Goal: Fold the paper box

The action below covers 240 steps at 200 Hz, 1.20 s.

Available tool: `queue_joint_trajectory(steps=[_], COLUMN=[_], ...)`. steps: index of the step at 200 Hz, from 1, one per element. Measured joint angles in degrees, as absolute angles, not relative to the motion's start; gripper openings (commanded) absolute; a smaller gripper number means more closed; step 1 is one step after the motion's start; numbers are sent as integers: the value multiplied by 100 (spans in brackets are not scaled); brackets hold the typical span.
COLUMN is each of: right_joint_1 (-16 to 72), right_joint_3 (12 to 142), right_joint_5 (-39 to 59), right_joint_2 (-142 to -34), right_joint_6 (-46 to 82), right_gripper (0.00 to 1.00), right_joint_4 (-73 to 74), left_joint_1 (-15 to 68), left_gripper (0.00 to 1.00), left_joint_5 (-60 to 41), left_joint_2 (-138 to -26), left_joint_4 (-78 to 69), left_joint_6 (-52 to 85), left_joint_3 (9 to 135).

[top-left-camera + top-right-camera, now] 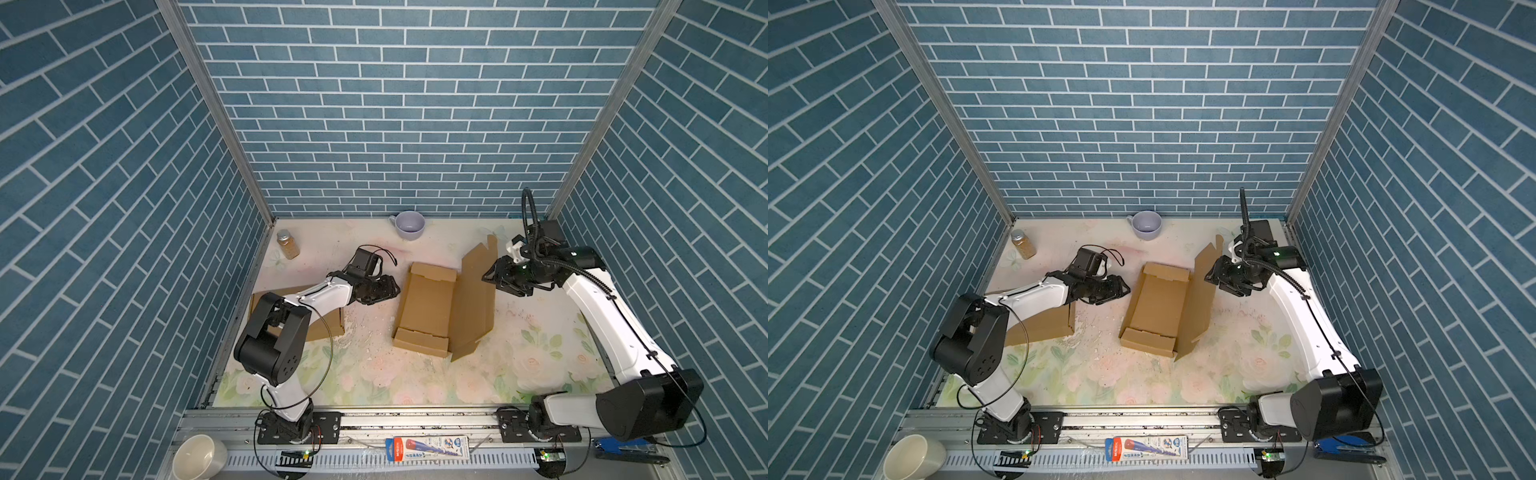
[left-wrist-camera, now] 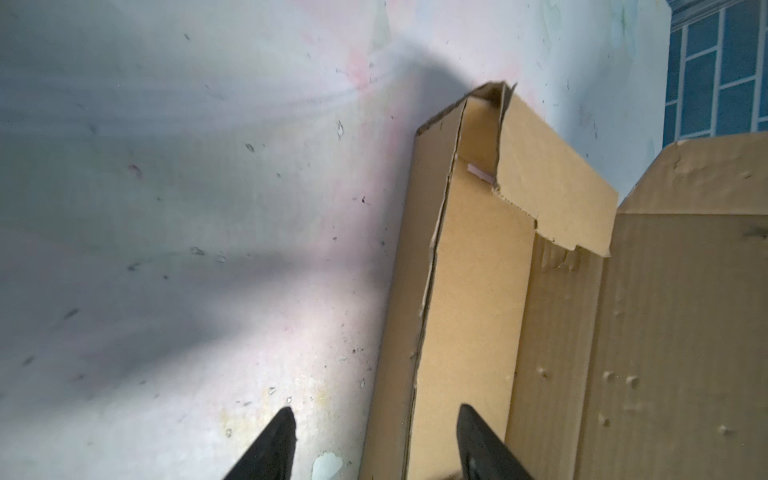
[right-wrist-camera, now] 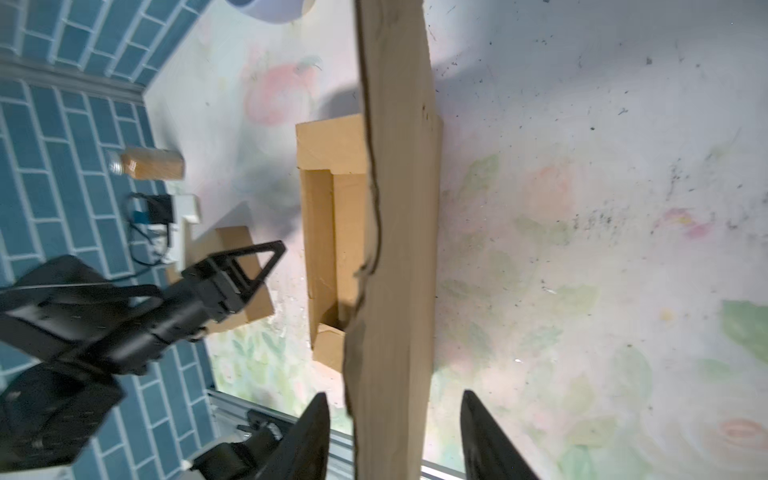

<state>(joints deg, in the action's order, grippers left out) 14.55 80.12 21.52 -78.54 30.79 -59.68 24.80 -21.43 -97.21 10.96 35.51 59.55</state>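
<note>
Two grippers stand at the paper box, one on each side of it. The box lies near the middle of the table with its brown tray open upward, and short end pieces are folded over at the far end and the near end. Its large flap stands up steeply along the right side of the tray.

The right gripper is at the far part of this flap. In the right wrist view the edge of the flap passes between the two fingers and a narrow gap shows on each side, so the jaws are parted around the cardboard and do not press it.

The left gripper is just beside the left wall of the tray. Its fingers are spread and hold nothing; in the left wrist view this thin wall runs toward the space between them.

Further things are on the table. A second piece of cardboard stands up like a box, partly under the left arm. A pale mug stands at the back wall, and a small jar stands near the far left corner.
</note>
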Motion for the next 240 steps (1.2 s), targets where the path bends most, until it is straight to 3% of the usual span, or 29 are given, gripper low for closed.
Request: queue_joint_trajectory(steps=[17, 90, 167, 240], right_joint_1=[1605, 1863, 2233, 2803], right_joint_3=[8294, 9292, 10217, 10980], right_joint_5=[1835, 941, 318, -235], right_joint_2=[-8117, -8903, -9769, -10322], right_joint_6=[2753, 1511, 495, -513], right_gripper=[26, 8, 2, 0], right_joint_4=[-6206, -6820, -7122, -7185], left_joint_1=[2383, 2327, 2281, 2029], left_gripper=[65, 66, 68, 71], left_joint_5=[-2045, -1636, -1855, -2928], left_joint_2=[-9566, -9343, -9448, -10838], left_joint_4=[1253, 1776, 2080, 2845], left_joint_6=[3350, 1975, 1103, 134], left_joint_3=[6007, 6746, 7341, 8768])
